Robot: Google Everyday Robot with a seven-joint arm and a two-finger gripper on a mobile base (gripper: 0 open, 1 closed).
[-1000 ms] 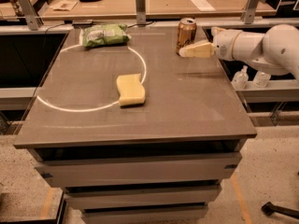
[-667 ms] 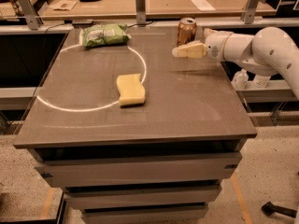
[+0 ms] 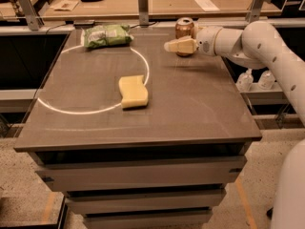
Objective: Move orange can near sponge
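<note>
The orange can (image 3: 184,27) stands upright at the table's far right, near the back edge. My gripper (image 3: 178,46) reaches in from the right on a white arm (image 3: 252,42) and is at the can's front, covering its middle. Whether it touches the can I cannot tell. The pale yellow sponge (image 3: 133,91) lies flat near the table's middle, on the right side of a white circle line (image 3: 71,111), well to the left of and nearer than the can.
A green crinkly snack bag (image 3: 106,35) lies at the back left of the grey table (image 3: 200,113). A metal post (image 3: 143,4) stands behind the table's back edge. White bottles (image 3: 257,80) sit on a lower shelf to the right.
My gripper has moved left along the can's front. The can seems to have shifted slightly left. The sponge and the bag have not moved.
</note>
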